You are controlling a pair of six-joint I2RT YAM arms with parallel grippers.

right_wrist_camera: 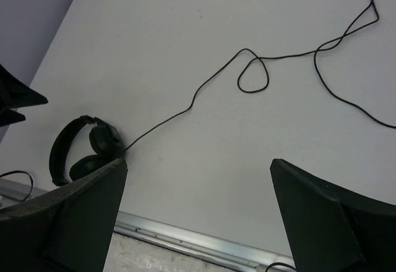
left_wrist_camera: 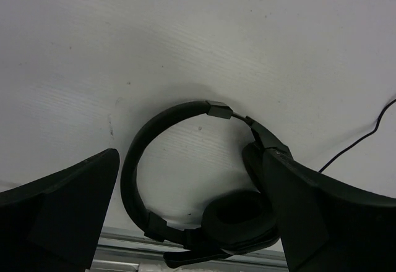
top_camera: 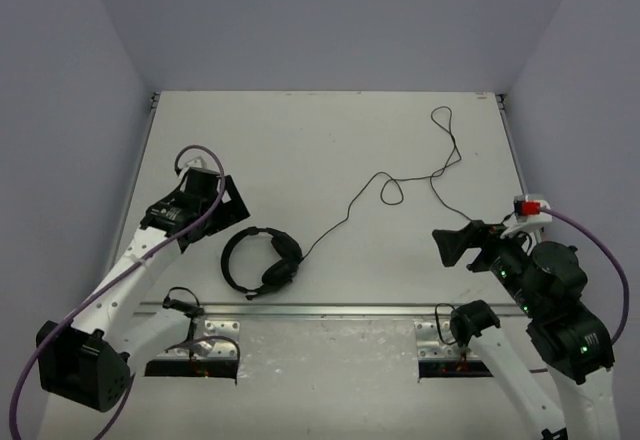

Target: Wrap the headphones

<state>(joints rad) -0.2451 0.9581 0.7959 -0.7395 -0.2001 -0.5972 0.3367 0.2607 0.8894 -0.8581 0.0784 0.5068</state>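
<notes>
The black headphones [top_camera: 262, 262] lie flat on the white table near its front edge, left of centre, ear cups together on the right side. Their thin black cord [top_camera: 385, 182] runs right and back in loose loops to the far right. My left gripper [top_camera: 232, 203] is open and empty, just left of and above the headset. In the left wrist view the headphones [left_wrist_camera: 133, 161] lie between and below the open left gripper [left_wrist_camera: 190, 156], apart from the fingers. My right gripper [top_camera: 458, 245] is open and empty at the right; its view shows the open gripper [right_wrist_camera: 199, 164], the headphones [right_wrist_camera: 80, 154] and the cord [right_wrist_camera: 185, 108].
An aluminium rail [top_camera: 320, 310] runs along the table's front edge. Thick purple cables [top_camera: 600, 245] hang from both arms. Thin black leads curl near the arm bases [top_camera: 180, 305]. Pale walls close the table's left, right and back sides.
</notes>
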